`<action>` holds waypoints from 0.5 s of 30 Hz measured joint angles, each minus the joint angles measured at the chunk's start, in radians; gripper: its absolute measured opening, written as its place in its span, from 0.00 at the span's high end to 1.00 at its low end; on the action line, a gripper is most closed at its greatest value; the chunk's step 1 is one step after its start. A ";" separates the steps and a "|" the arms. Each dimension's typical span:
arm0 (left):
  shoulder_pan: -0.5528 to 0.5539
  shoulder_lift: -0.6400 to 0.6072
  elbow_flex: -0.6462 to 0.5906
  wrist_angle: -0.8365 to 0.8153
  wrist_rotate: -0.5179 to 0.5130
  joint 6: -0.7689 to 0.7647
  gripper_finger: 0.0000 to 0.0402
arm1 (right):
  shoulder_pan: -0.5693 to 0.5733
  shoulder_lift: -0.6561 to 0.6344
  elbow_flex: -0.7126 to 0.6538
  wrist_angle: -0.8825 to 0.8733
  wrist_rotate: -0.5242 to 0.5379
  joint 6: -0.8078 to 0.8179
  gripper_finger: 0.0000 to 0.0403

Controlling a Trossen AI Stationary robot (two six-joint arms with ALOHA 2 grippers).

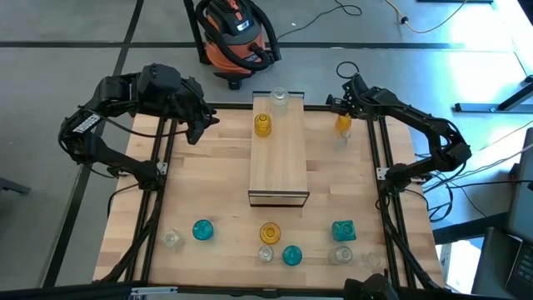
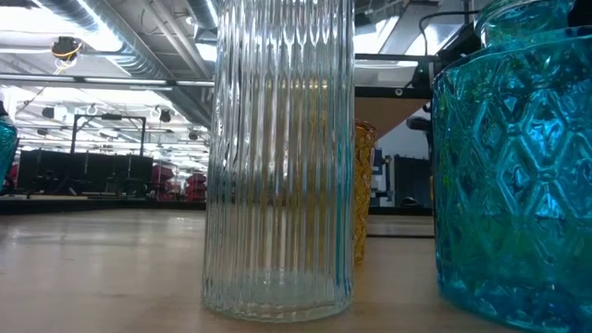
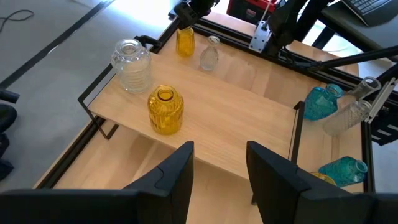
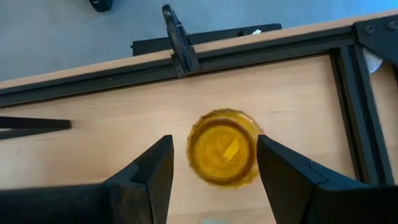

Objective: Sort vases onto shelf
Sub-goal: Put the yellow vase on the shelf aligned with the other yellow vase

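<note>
Our right gripper hangs over an amber vase at the upper right of the high view, fingers spread either side, not touching it. Our left gripper waits, fingers apart, at the upper left. On the shelf stand two so far: a clear vase and a yellow vase. By our count most remain, lined along the bottom edge.

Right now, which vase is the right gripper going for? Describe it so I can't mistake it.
Start at the shelf, then look right to the tabletop's far right corner. The amber vase stands there between the open fingers of the right gripper; the clear vase beside it is colourless.
</note>
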 joint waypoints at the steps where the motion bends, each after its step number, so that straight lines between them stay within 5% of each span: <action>1: 0.000 0.000 0.000 0.000 -0.001 0.000 0.65 | 0.000 0.000 0.000 0.002 0.002 0.000 0.52; 15: 0.000 0.000 0.000 0.000 -0.022 0.000 0.65 | 0.000 0.048 0.000 -0.008 0.012 -0.024 0.52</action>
